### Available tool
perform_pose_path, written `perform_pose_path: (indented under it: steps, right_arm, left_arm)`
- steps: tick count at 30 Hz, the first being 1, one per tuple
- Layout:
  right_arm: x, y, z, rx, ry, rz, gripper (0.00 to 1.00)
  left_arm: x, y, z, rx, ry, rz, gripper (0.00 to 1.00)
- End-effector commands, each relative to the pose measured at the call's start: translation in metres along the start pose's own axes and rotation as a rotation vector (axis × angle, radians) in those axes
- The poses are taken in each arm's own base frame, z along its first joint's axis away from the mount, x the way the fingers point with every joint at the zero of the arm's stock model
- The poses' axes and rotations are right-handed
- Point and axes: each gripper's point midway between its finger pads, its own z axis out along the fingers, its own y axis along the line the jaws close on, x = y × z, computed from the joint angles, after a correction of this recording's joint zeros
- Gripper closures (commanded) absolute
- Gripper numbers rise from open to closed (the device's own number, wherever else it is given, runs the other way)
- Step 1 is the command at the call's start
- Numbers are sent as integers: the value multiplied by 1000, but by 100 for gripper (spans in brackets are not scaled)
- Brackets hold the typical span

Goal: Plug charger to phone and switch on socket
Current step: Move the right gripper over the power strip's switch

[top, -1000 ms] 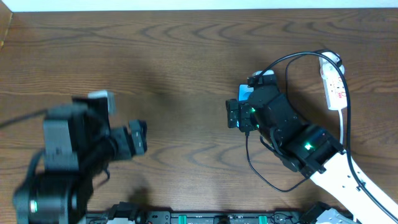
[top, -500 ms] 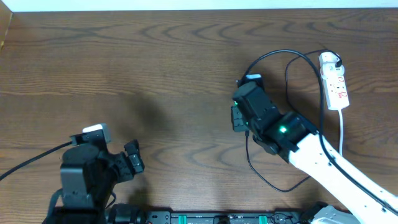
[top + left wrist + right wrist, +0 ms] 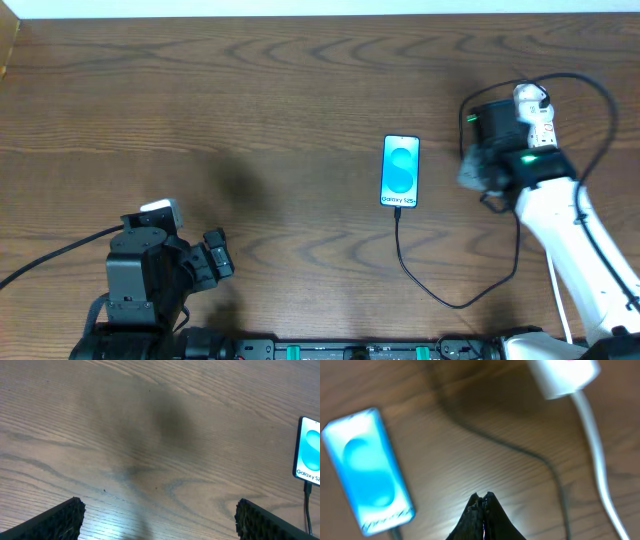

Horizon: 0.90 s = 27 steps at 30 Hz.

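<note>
The phone (image 3: 401, 171) lies flat mid-table, its turquoise screen lit, and shows too in the left wrist view (image 3: 310, 455) and the right wrist view (image 3: 367, 470). The charger cable (image 3: 440, 293) runs from the phone's near end, loops right and arcs over to the socket (image 3: 540, 125) at the far right. My right gripper (image 3: 475, 172) hovers between phone and socket, shut and empty (image 3: 482, 496); the arm hides the lower part of the socket. The socket's end (image 3: 562, 375) lies up and to the right of the fingertips. My left gripper (image 3: 222, 253) rests near the front left, open (image 3: 160, 525).
The socket's white cord (image 3: 597, 455) runs toward the near right beside the black cable (image 3: 520, 450). The table's far edge (image 3: 320, 16) meets a white wall. A black rail (image 3: 340, 350) runs along the near edge.
My right gripper has left the phone, swung right to the socket and shut its jaws, so the phone now lies uncovered. The left arm has drawn back toward the near edge, still open.
</note>
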Motion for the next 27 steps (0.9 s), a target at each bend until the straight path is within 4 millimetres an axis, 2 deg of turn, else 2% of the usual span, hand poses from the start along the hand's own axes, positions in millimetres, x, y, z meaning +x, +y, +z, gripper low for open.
perform_pose_path:
  steps: [1,8,14,21,27]
  right_arm:
    - [-16,-25,4,11,-5,122,98]
    - [-43,-72,8,33,-24,300,99]
    - [-68,-98,-3,38,-71,397,99]
    - [-99,-114,-20,40,-136,455,99]
    - [-120,-122,-17,64,-113,467,99]
  left_arm:
    - [-1,3,-1,-17,-6,-7,4]
    - [-1,3,-1,-16,-8,-7,4]
    - [-1,3,-6,-9,-32,-8,4]
    - [-3,3,-19,13,-99,-12,4]
    - [-3,4,-33,36,-174,-16,4]
